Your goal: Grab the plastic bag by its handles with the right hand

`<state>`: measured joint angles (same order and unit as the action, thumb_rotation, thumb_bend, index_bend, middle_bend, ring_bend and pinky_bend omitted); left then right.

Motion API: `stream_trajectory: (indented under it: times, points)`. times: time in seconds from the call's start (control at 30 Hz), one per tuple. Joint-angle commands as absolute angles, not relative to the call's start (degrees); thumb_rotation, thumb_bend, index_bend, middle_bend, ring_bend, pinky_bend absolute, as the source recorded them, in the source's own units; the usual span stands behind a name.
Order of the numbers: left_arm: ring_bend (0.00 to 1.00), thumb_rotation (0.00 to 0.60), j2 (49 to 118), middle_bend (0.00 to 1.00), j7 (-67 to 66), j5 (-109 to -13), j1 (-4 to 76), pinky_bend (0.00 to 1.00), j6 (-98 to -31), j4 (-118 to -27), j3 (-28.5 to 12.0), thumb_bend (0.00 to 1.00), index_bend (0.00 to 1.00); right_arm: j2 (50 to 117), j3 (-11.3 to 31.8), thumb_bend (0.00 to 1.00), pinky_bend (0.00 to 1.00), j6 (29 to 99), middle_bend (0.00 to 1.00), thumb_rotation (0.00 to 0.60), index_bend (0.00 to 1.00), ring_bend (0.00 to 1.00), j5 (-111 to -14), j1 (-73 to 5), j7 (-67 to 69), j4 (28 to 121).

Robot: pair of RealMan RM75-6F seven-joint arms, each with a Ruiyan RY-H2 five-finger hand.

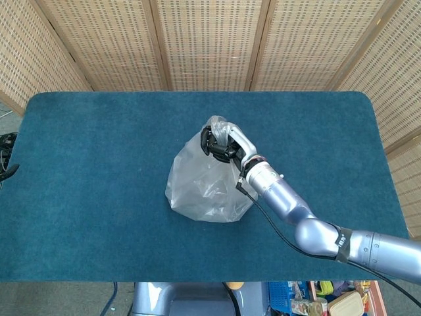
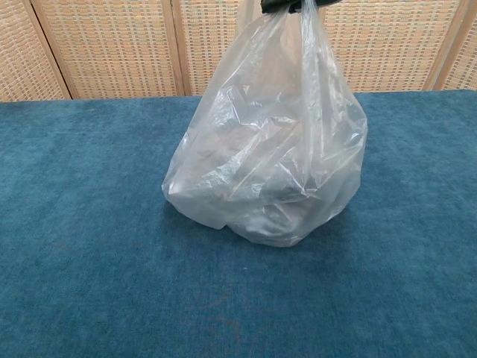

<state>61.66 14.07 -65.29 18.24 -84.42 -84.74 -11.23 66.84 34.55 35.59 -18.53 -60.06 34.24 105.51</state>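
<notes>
Right now the right hand (image 1: 220,141) is closed around the gathered handles (image 1: 217,125) of the bag (image 1: 207,187), which sits near the middle of the blue counter (image 1: 99,164). From the chest view only the dark underside of that hand shows at the very top edge, with the plastic drawn up taut into it and the body of the bag bulging below. The bottom of the bag looks to be touching the counter (I cannot tell how much of its weight the hand is carrying). Something pale and lumpy fills the lower half, too blurred through the plastic to name.

The left hand is barely in view — a dark sliver at the far left edge of the head view may be part of it, and its state cannot be told.

As a judgement, the grab itself looks essentially made, so the risks lie in the hold. The film is thin and slick, and bunched plastic can creep out through the fingers if the grip is loose, letting one handle drop free while the other stays caught. The bag would then tip and spill toward the open side. A quick upward pull could also stretch or tear a handle where the load hangs from it — the contents look bulky enough to matter. A wicker screen (image 1: 210,39) stands behind the counter.
</notes>
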Motion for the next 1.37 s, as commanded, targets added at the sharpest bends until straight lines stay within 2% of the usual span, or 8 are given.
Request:
stream_trajectory:
  times: [0.03, 0.37, 0.97, 1.37]
  points:
    - [0.00, 0.600, 60.50, 0.00, 7.63, -62.49, 14.25, 0.00, -87.21, -89.93, -9.15, 0.10, 0.00, 65.80, 34.97, 1.00, 1.00, 35.97, 1.00, 0.600, 0.78, 1.00, -17.75, -59.95, 33.93, 106.93]
    - [0.00, 0.600, 57.67, 0.00, -3.55, -59.73, 11.96, 0.00, -83.54, -97.44, -5.78, 0.12, 0.00, 62.57, 36.22, 1.00, 1.00, 38.01, 1.00, 0.600, 0.78, 1.00, -15.14, -60.96, 32.16, 111.17]
    - [0.00, 0.600, 55.21, 0.00, 0.28, -59.46, 11.51, 0.00, -77.76, -97.76, -7.86, 0.12, 0.00, 53.19, 42.97, 1.00, 1.00, 42.39, 1.00, 0.600, 0.78, 1.00, -2.19, -69.27, 27.71, 116.05]
    - [0.00, 0.600, 54.63, 0.00, 1.70, -59.16, 11.11, 0.00, -76.01, -97.25, -9.04, 0.12, 0.00, 47.70, 45.73, 1.00, 1.00, 42.78, 1.00, 0.600, 0.78, 1.00, 6.37, -73.89, 24.52, 114.94]
